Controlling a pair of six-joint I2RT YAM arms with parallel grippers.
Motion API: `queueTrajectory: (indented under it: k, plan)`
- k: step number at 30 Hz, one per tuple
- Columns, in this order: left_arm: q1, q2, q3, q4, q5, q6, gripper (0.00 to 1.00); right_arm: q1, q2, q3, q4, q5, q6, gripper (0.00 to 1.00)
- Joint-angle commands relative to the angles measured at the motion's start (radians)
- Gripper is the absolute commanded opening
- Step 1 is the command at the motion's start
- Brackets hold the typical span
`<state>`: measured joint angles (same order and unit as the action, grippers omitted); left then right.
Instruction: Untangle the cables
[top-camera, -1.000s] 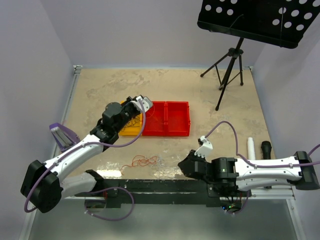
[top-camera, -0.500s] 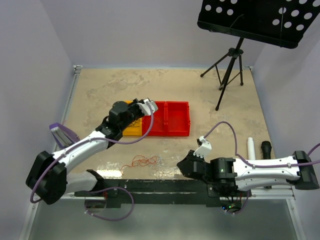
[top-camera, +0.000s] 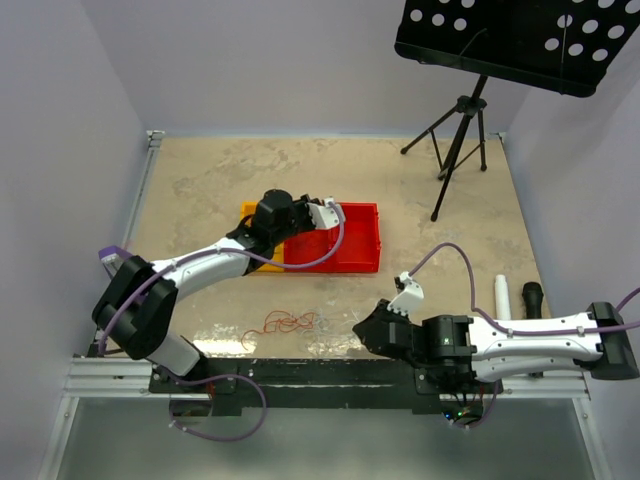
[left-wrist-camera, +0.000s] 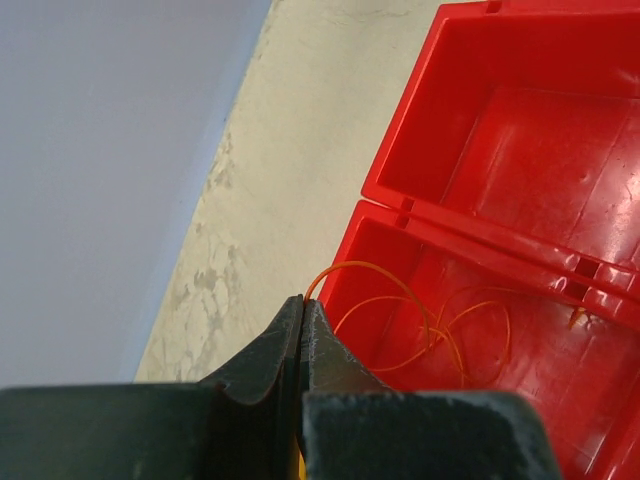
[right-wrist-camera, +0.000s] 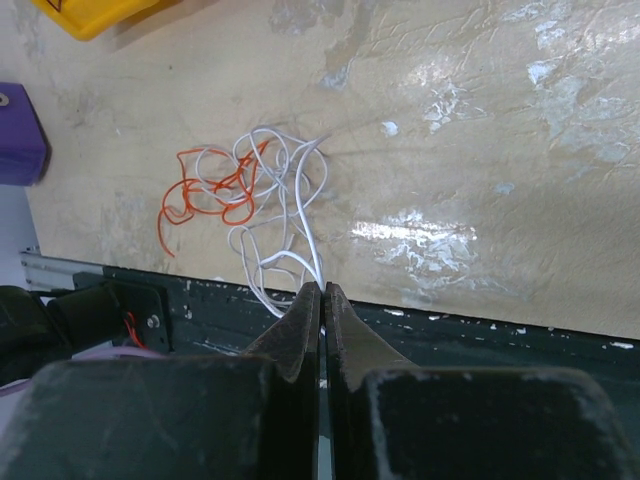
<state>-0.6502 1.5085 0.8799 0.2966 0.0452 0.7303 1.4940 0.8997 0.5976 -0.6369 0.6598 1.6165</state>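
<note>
The left pincer (left-wrist-camera: 303, 300) is clenched on the end of a thin orange cable (left-wrist-camera: 362, 264), whose loops lie inside a red bin (left-wrist-camera: 560, 400). The right pincer (right-wrist-camera: 321, 288) is clenched low at the counter's (right-wrist-camera: 480, 120) near edge on a white cable (right-wrist-camera: 300, 215); this runs back into a loose tangle with an orange-red cable (right-wrist-camera: 200, 195) lying on the counter

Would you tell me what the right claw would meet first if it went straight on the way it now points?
Most likely the tangle of cables on the table, straight ahead of the shut right claw; a white strand runs into its tips. Depth is hard to judge.
</note>
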Motion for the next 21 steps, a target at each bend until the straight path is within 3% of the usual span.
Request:
queueTrajectory:
  k: [1, 8, 13, 17, 19, 21]
  plan:
    - [-0.017, 0.064, 0.067, -0.023, 0.018, 0.032, 0.0, 0.003, -0.034, -0.005, -0.017, 0.02, 0.039, 0.0]
    - [-0.025, 0.119, 0.054, -0.079, -0.001, 0.031, 0.0, 0.003, -0.07, -0.004, -0.04, 0.023, 0.039, 0.0]
    - [-0.026, 0.156, 0.14, -0.229, -0.04, 0.014, 0.23, 0.002, -0.077, 0.011, -0.055, 0.038, 0.037, 0.0]
    - [-0.025, 0.159, 0.199, -0.269, -0.078, -0.029, 0.27, 0.002, -0.068, 0.019, -0.055, 0.041, 0.033, 0.0]
    - [-0.026, 0.101, 0.173, -0.237, -0.05, -0.042, 0.42, 0.002, -0.062, 0.024, -0.058, 0.037, 0.031, 0.0]
    - [-0.026, 0.061, 0.179, -0.257, -0.026, -0.058, 0.68, 0.002, -0.061, 0.024, -0.064, 0.035, 0.034, 0.0]
